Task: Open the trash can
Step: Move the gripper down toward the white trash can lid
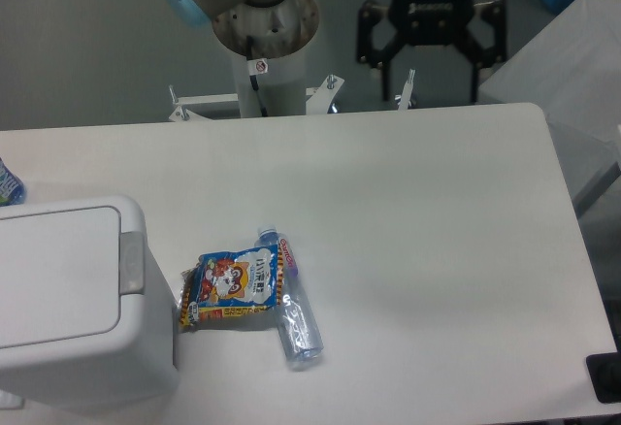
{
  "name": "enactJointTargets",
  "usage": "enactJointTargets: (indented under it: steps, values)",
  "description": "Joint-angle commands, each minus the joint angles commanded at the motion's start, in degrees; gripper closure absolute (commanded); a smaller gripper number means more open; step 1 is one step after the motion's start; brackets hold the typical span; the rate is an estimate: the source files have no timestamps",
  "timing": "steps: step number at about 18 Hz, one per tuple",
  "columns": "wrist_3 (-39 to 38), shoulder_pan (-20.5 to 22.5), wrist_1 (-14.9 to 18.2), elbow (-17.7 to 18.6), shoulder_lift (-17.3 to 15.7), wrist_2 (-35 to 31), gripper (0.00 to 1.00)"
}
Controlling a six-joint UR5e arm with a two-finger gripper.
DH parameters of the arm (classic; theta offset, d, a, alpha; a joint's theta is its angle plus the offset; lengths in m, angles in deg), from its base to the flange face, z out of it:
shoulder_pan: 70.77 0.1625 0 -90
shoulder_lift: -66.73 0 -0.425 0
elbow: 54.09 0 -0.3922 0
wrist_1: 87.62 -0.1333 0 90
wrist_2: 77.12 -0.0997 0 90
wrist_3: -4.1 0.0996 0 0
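Camera view: the gripper (431,83) hung above the far edge of the tabletop (417,212), its fingers (384,78) spread wide apart and holding nothing. The trash can (73,299) stood at the near left corner, lid flat and closed, grey push-tab (131,260) facing right. A snack bag (231,286) lay just beside it, touching a plastic bottle (291,304).

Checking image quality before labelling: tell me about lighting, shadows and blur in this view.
Fixed camera: even, soft light; white table slightly washed out; faint shadows beside the trash can and under the bottle. Gripper, open, looks slightly soft; snack bag print readable as a picture, text too small.
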Motion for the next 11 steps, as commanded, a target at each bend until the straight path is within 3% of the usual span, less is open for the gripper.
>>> enactJointTargets:
  steps: [3,6,11]
  values:
    - [-2.6,-2.2,-1.1,0.8,0.2,0.0,0.00]
    - [-11.3,-4.7,-2.8,0.8,0.7,0.3,0.00]
    - [-23.0,-10.8,-9.5,0.7,4.1,0.3,0.00]
